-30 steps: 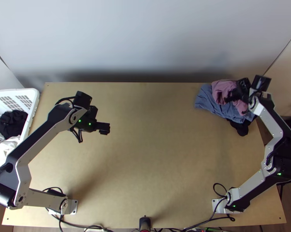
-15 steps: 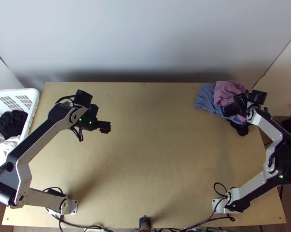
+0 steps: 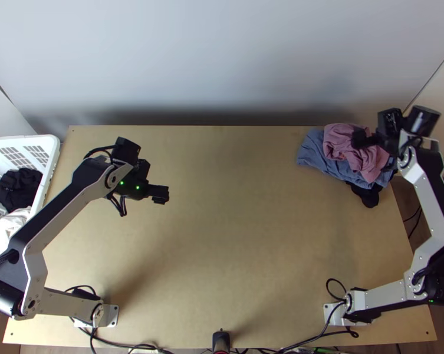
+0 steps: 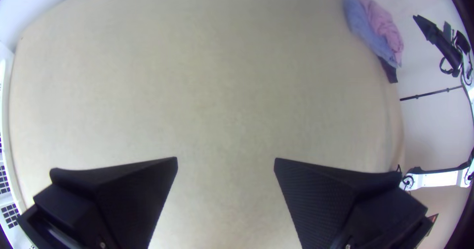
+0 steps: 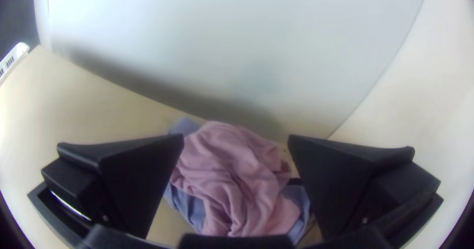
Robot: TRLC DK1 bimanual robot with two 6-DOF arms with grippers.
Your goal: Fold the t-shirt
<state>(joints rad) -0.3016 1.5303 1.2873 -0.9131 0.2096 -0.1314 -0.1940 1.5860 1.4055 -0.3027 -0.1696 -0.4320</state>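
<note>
Plainly, the right gripper (image 5: pixel 236 139), wide black fingers spread, is the nearer: the bunched pink cloth (image 5: pixel 229 170), probably the t-shirt, lies beyond and between its fingertips, atop rumpled blue-grey cloth (image 3: pixel 313 154) at the light wooden table's (image 3: pixel 222 248) far right corner. The black-fingered left gripper (image 4: pixel 226 160), also open, is well apart.

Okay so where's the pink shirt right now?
In the top view, the pink cloth lies bunched on the blue cloth at the table's far right corner, beside the right gripper.
</note>
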